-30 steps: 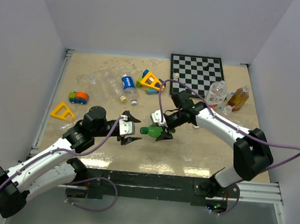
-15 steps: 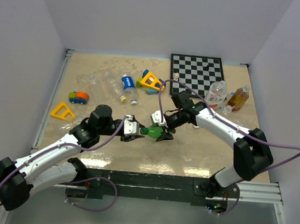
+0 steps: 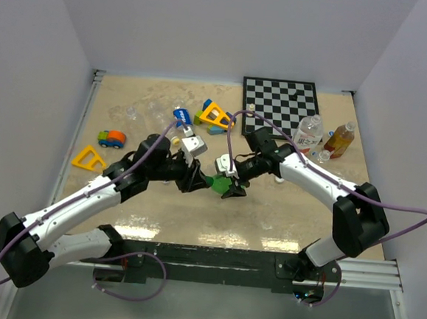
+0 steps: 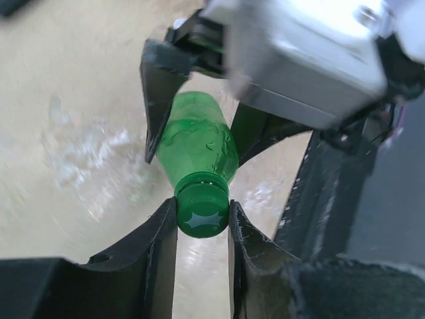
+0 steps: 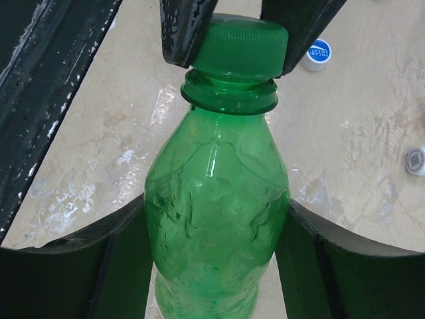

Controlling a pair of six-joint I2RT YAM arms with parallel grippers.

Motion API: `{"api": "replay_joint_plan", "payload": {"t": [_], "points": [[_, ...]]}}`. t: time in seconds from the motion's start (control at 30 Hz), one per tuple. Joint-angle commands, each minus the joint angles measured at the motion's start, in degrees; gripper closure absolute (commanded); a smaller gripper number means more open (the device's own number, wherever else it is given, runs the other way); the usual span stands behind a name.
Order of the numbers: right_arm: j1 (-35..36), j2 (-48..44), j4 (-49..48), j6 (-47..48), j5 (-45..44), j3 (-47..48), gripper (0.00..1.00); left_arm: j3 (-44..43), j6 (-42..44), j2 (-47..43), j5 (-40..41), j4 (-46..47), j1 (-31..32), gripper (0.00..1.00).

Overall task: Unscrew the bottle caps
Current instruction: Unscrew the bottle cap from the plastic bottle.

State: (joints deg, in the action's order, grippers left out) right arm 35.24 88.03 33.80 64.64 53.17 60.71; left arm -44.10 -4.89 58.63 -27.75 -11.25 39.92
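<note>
A small green bottle [image 3: 216, 182] is held tilted above the table, cap end higher, between the two arms. My right gripper [image 5: 216, 219] is shut on its body [image 5: 216, 199]. My left gripper [image 4: 202, 216] is shut on its green cap [image 4: 202, 211], one finger on each side; the cap also shows in the right wrist view [image 5: 240, 46] between the left fingers. In the top view the left gripper [image 3: 197, 177] meets the bottle's neck from the left, and the right gripper [image 3: 230, 181] holds it from the right.
A clear bottle with a blue label [image 3: 181, 120] lies at the back. Two upright bottles [image 3: 308, 134] [image 3: 339, 140] stand at the right by the chessboard [image 3: 280, 106]. Toy blocks [image 3: 215, 115], a toy car [image 3: 111, 138] and a yellow triangle [image 3: 89, 158] lie around. A loose blue cap [image 5: 317, 54] lies on the table.
My left arm has moved right and rolled its wrist, and its gripper has closed on the green cap. The right gripper has kept holding the bottle in place.
</note>
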Motion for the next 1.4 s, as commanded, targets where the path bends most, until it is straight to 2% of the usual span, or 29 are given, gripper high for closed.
{"api": "replay_joint_plan", "payload": {"t": [0.0, 0.17, 0.2, 0.3, 0.43, 0.57, 0.73, 0.87, 1.03, 1.13, 1.23, 1.37], "points": [[0.7, 0.6, 1.4, 2.2, 0.5, 1.2, 1.0, -5.7, -27.4, 3.3, 7.1, -9.8, -1.0, 1.0], [0.8, 0.4, 1.9, 2.3, 0.2, 1.3, 1.0, -3.6, -28.3, 3.8, 7.4, -7.4, -1.0, 1.0], [0.8, 0.3, 1.8, 2.2, 0.2, 1.3, 1.0, -4.0, -28.1, 4.0, 7.1, -7.0, -1.0, 0.97], [0.8, 0.2, 1.6, 2.0, 0.0, 1.3, 1.0, -5.7, -27.1, 4.2, 8.0, -7.4, -1.0, 0.71], [0.8, 0.3, 1.8, 2.1, 0.0, 1.3, 1.0, -7.5, -25.0, 3.2, 10.3, -9.1, -1.5, 0.46], [0.8, 0.3, 1.8, 2.2, -0.1, 1.2, 1.0, -7.5, -22.6, 0.7, 11.7, -10.1, -2.7, 0.3], [0.8, 0.3, 1.9, 2.2, -0.2, 1.2, 1.0, -7.4, -17.6, -4.4, 14.7, -9.6, -3.4, 0.2], [0.8, 0.2, 2.2, 2.7, 0.0, 1.3, 1.0, -6.4, -11.5, -10.9, 17.6, -5.7, -3.4, 0.01], [0.8, 0.0, 2.6, 2.9, 0.0, 1.6, 1.0, -2.9, -6.7, -16.8, 17.6, 1.0, -3.4, 0.0], [0.7, 0.0, 2.8, 2.9, -0.3, 1.8, 1.0, 0.0, -2.4, -19.2, 10.9, 6.2, -3.4, 0.0], [0.6, -0.1, 3.3, 3.2, -0.5, 2.1, 1.0, 3.3, 4.6, -21.5, 2.5, 10.3, -3.4, 0.02], [0.6, -0.1, 3.9, 3.5, -1.2, 2.5, 1.0, 5.6, 19.9, -21.7, -3.6, 8.0, -3.3, 0.07]]}}
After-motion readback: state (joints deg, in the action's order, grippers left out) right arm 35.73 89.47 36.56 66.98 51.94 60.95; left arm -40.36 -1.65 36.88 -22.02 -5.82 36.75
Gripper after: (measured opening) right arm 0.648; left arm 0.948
